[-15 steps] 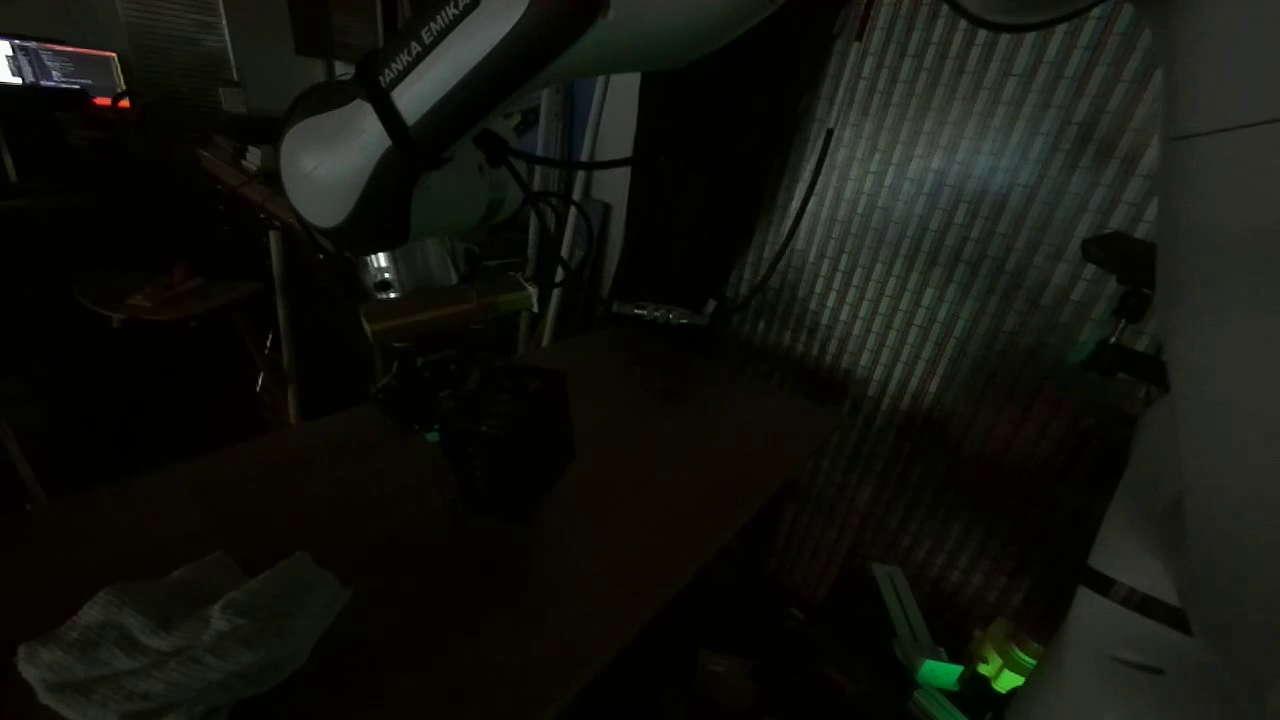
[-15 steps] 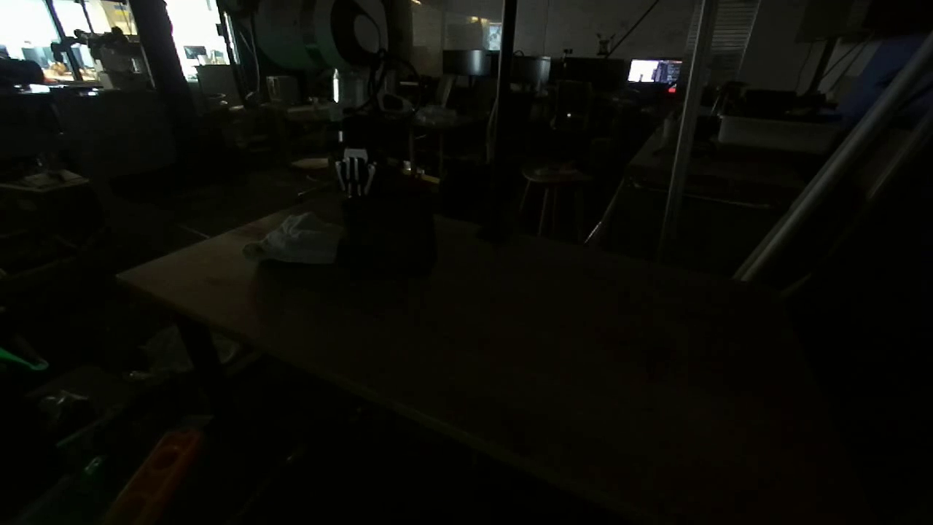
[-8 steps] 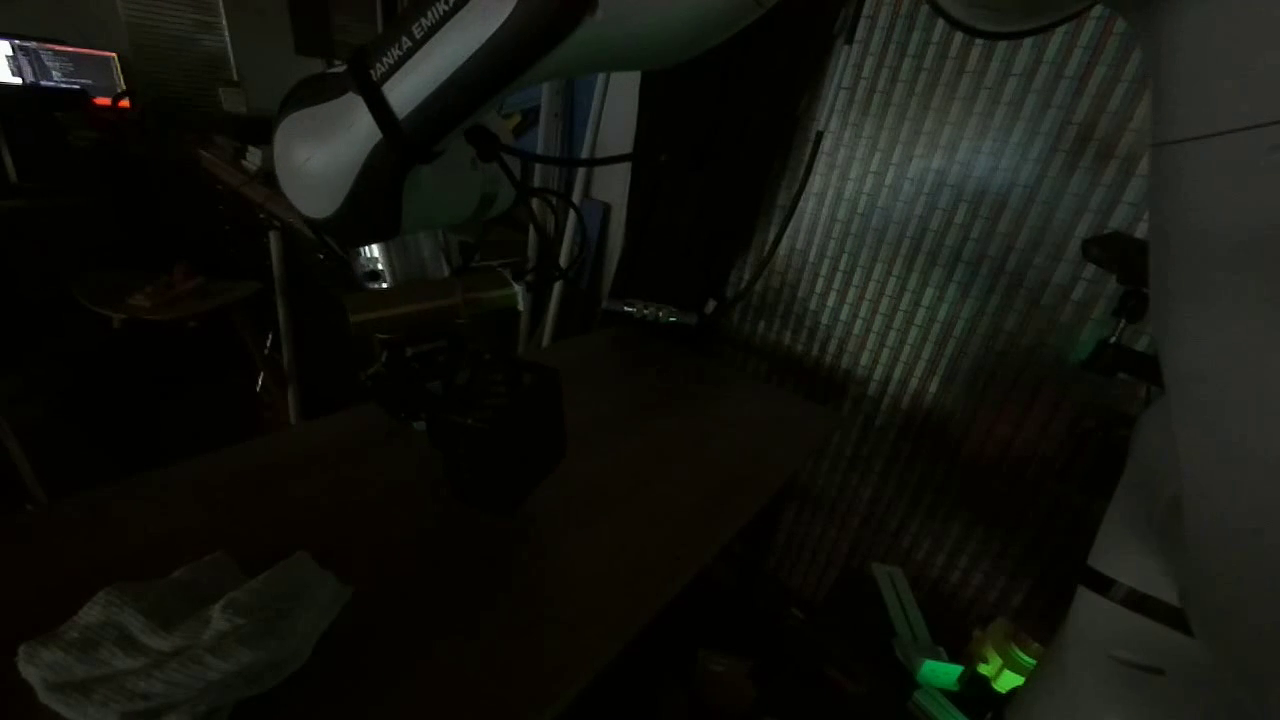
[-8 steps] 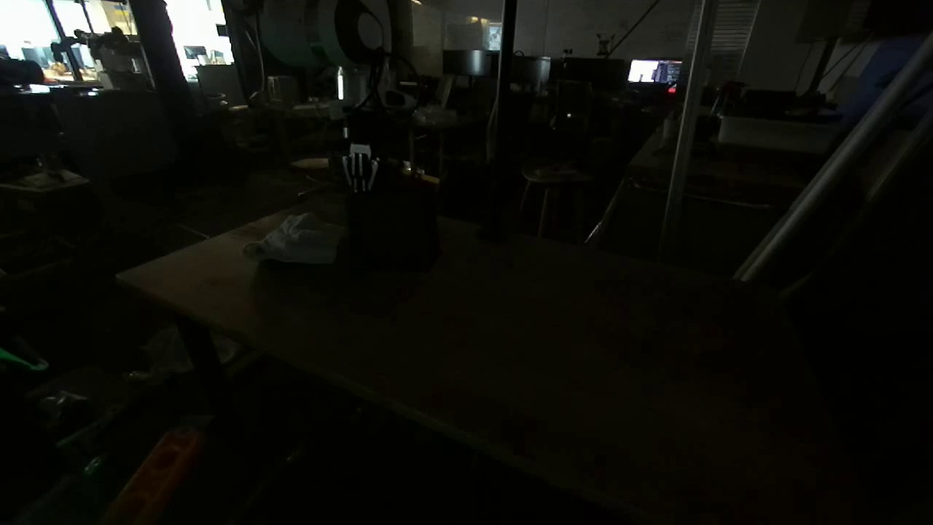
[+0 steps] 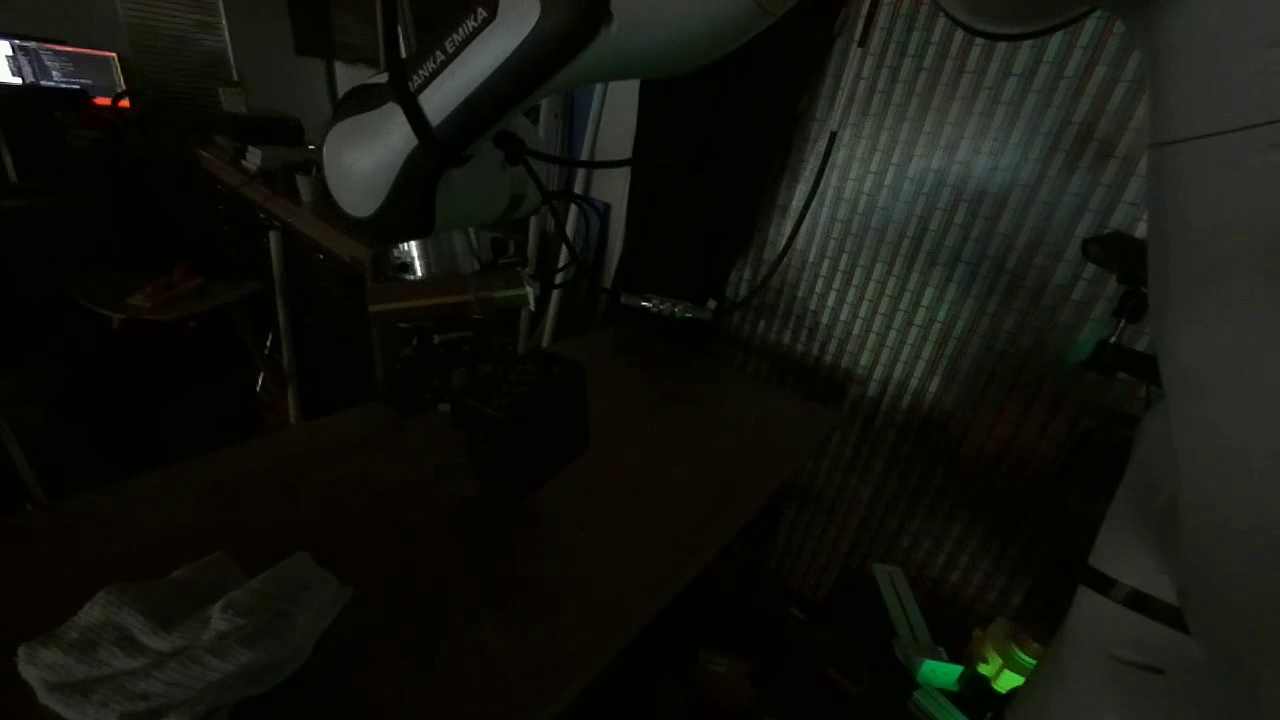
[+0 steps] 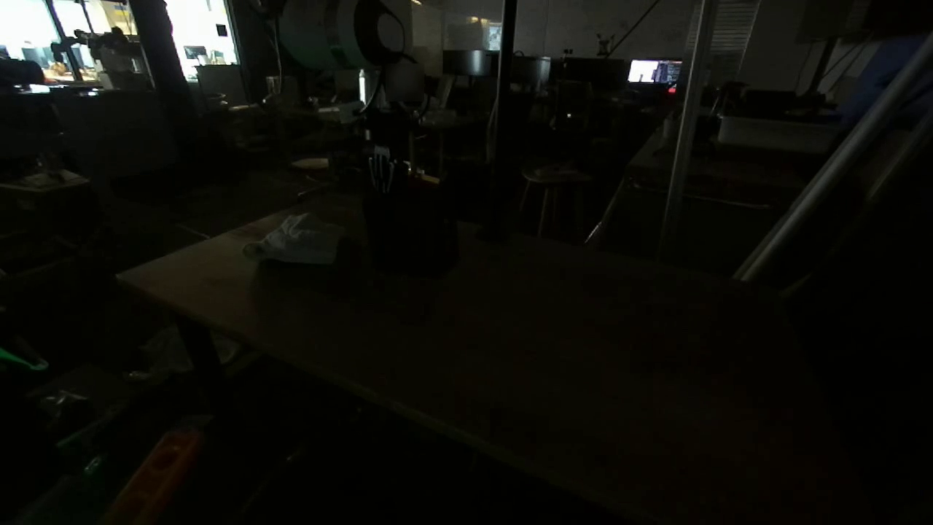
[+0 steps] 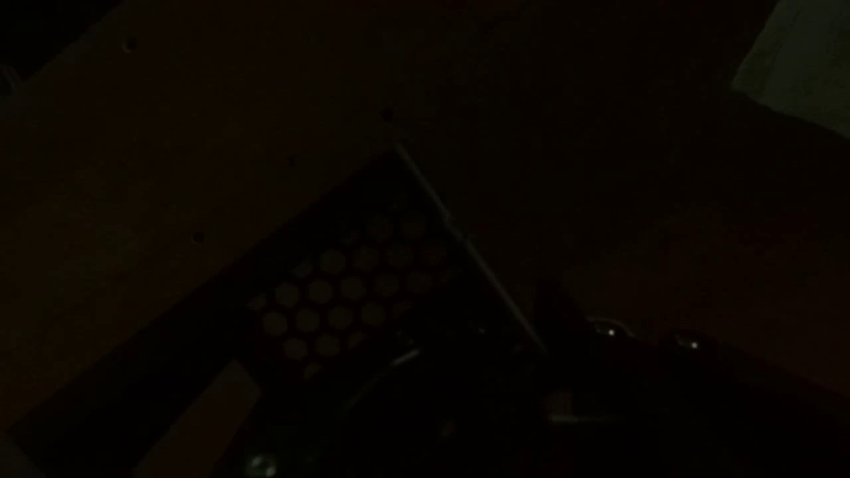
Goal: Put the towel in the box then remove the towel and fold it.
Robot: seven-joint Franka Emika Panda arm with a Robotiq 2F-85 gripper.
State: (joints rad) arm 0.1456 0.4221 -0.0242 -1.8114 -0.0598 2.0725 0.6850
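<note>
A pale grey towel (image 5: pixel 185 635) shows fine streaks along its creases; its corner reads greenish grey in the wrist view. The box (image 5: pixel 530 430) is black, with a honeycomb pattern of hexagons visible in the wrist view. The tabletop (image 5: pixel 640 510) is dark brown, turning reddish brown in the wrist view. The robot arm (image 5: pixel 505 40) is greyish white with black sections and light lettering; silvery white stripes mark the dark gripper (image 6: pixel 382 188). Narrow upright brick shapes in silvery grey pattern the backdrop (image 5: pixel 950 200). A monitor (image 5: pixel 65 72) glows white, edged in red-orange. A small fixture (image 5: pixel 1008 668) shines bright green. A bar (image 6: pixel 157 474) is dull orange.
</note>
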